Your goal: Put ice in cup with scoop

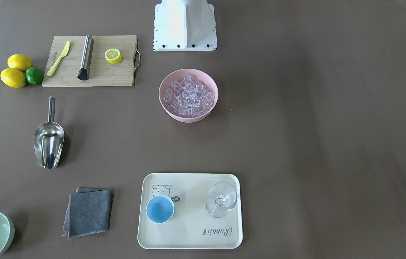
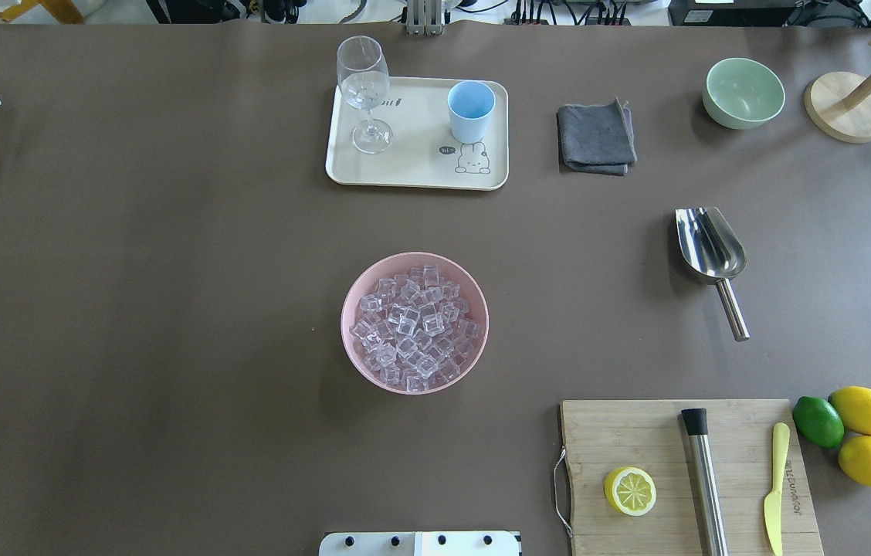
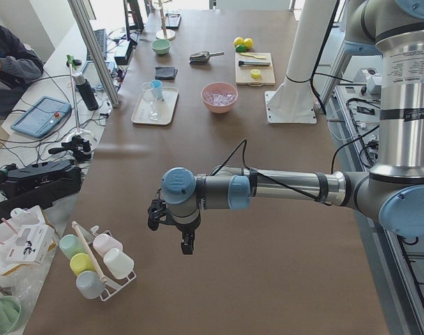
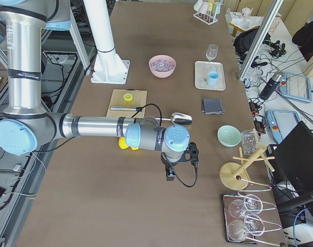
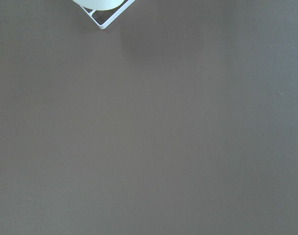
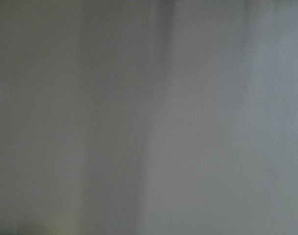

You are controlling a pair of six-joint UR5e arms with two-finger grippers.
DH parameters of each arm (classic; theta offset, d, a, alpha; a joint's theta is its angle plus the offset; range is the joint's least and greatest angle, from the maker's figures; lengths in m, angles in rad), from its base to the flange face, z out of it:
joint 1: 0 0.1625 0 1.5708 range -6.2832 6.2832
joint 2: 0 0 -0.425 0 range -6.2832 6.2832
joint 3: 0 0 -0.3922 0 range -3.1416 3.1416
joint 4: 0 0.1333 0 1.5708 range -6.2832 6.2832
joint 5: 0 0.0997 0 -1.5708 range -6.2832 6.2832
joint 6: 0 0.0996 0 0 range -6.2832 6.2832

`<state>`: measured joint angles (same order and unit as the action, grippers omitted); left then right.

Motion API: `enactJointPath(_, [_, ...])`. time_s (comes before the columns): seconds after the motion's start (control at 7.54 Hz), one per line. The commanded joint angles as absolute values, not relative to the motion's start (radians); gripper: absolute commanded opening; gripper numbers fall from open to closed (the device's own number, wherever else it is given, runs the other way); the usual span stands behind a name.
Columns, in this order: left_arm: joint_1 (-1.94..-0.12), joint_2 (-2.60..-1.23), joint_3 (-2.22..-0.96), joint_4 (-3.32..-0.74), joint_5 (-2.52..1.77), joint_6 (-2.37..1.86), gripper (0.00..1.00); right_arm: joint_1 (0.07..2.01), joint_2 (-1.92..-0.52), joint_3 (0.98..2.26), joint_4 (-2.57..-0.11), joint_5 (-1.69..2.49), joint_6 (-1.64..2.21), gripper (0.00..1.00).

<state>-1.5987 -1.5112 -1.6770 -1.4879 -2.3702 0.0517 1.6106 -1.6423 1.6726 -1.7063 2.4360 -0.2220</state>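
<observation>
Ice (image 2: 414,320), small clear cubes, sat in the round pink bowl (image 2: 345,324); the far light-blue cup (image 2: 471,108) stood empty, the shiny steel scoop (image 2: 707,245) untouched. Whether the left gripper (image 3: 186,246) or right gripper (image 4: 170,175) was spread could not be told.

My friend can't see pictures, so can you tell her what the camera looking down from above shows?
A pink bowl full of clear ice cubes sits in the middle. Beyond it, a cream tray holds an empty light-blue cup and a wine glass. A steel scoop lies off to the right, untouched.
</observation>
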Motion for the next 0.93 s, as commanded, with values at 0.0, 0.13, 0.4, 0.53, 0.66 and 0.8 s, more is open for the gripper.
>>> enactJointPath(0.0, [-1.594, -1.511, -1.678, -1.491, -2.372, 0.071, 0.98, 1.612, -1.643, 1.68, -1.71, 2.434, -0.224, 1.0])
enactJointPath(0.13, [-1.585, -1.511, -1.678, -1.491, -2.372, 0.071, 0.98, 1.612, -1.65, 1.686, -1.709, 2.436, -0.224, 1.0])
enactJointPath(0.4, [-1.568, -1.513, -1.677, -1.489, -2.372, 0.06, 0.98, 1.612, -1.652, 1.686, -1.707, 2.436, -0.224, 1.0])
enactJointPath(0.53, [-1.562, -1.514, -1.677, -1.489, -2.372, 0.057, 0.98, 1.612, -1.652, 1.684, -1.706, 2.434, -0.224, 1.0])
enactJointPath(0.66, [-1.562, -1.514, -1.677, -1.489, -2.372, 0.057, 0.98, 1.612, -1.651, 1.677, -1.704, 2.436, -0.222, 1.0])
enactJointPath(0.8, [-1.563, -1.513, -1.677, -1.491, -2.378, 0.058, 0.98, 1.611, -1.652, 1.683, -1.707, 2.439, -0.218, 1.0])
